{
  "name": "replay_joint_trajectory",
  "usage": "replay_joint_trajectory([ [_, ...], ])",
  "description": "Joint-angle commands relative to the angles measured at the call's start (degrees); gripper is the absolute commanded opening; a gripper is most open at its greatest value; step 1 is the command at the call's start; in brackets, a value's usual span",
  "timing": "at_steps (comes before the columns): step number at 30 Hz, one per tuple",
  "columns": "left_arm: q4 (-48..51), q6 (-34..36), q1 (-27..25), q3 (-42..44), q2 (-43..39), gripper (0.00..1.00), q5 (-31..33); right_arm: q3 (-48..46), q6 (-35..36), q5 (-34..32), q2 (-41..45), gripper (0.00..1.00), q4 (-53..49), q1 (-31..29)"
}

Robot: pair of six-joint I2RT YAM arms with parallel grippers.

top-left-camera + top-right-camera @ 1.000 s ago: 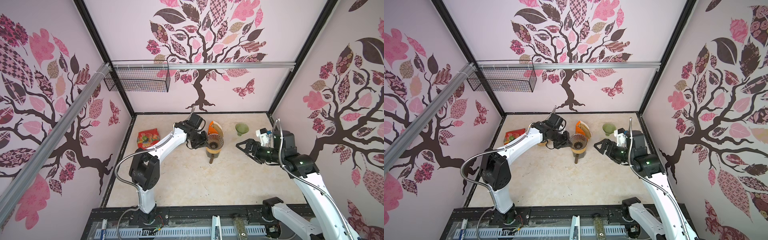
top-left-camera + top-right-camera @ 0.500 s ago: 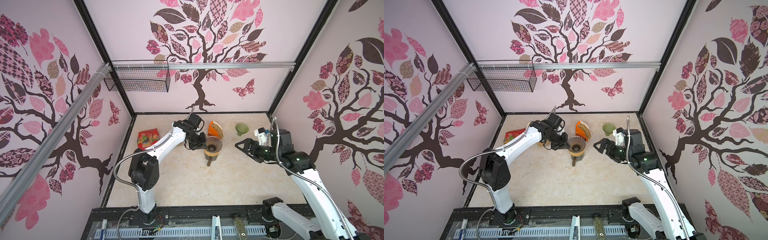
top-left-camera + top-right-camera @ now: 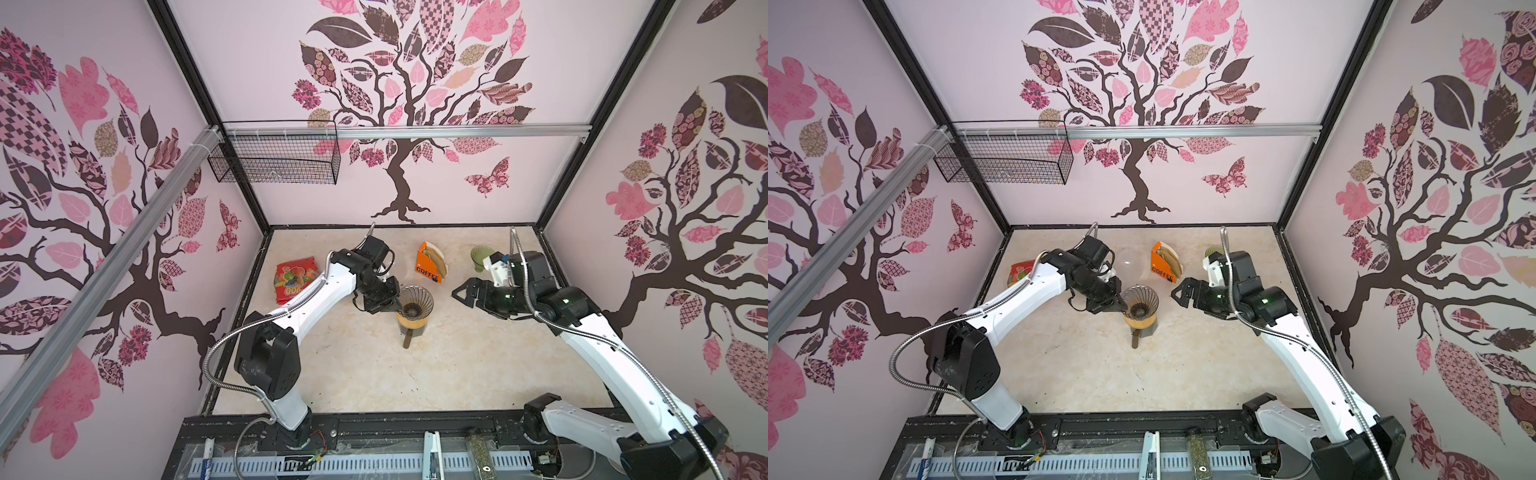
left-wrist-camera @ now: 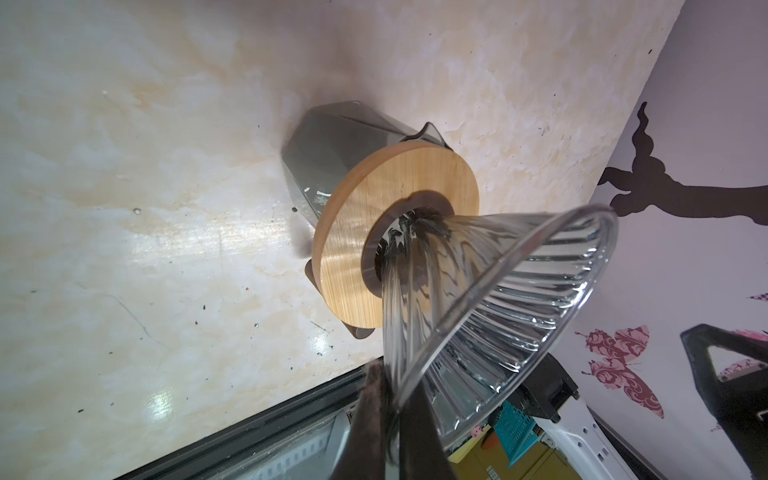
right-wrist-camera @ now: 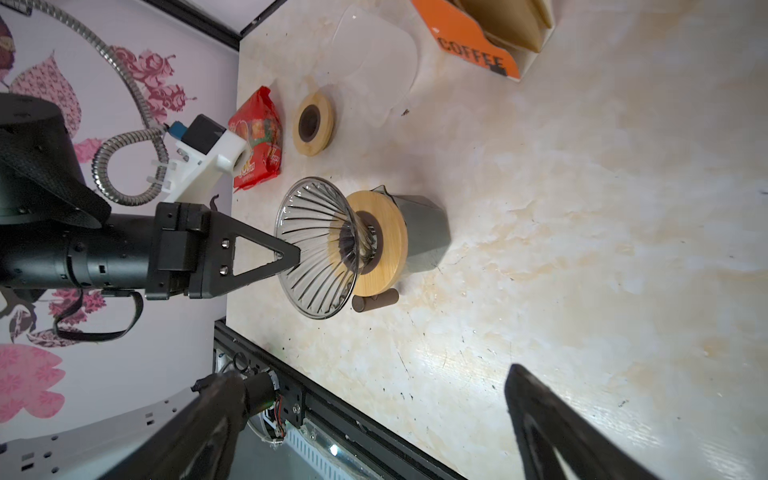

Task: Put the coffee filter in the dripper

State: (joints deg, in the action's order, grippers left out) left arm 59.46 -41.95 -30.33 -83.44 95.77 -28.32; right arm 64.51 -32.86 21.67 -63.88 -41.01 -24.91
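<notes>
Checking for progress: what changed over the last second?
The left gripper, shut on the dripper, drew it and the server slightly toward the front, away from the filter box. The open right gripper moved in toward the dripper. The filters stayed in the box.

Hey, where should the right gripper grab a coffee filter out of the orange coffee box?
Pinch the curved top edge of the outermost coffee filter where it rises above the orange box. Come down from above: the filters stand upright in the open-topped box, so only that thin edge is free. The open right gripper is nearest.
</notes>
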Motion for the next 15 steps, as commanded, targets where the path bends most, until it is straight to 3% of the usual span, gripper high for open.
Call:
replay_joint_trajectory([
  [1, 2.5, 0.9, 0.7, 3.0, -2.3, 0.0, -0.1, 3.1, 2.6, -3.8, -4.0, 0.98, 2.6, -5.3],
  [9, 0.9, 0.1, 1.2, 5.5, -4.0, 0.0, 0.3, 4.8, 5.5, -3.4, -14.4, 0.87, 6.6, -7.2],
  [15, 0.6, -0.1, 1.7, 6.7, -5.6, 0.0, -0.3, 5.8, 6.5, -1.6, -18.5, 0.63, 9.0, -7.3],
])
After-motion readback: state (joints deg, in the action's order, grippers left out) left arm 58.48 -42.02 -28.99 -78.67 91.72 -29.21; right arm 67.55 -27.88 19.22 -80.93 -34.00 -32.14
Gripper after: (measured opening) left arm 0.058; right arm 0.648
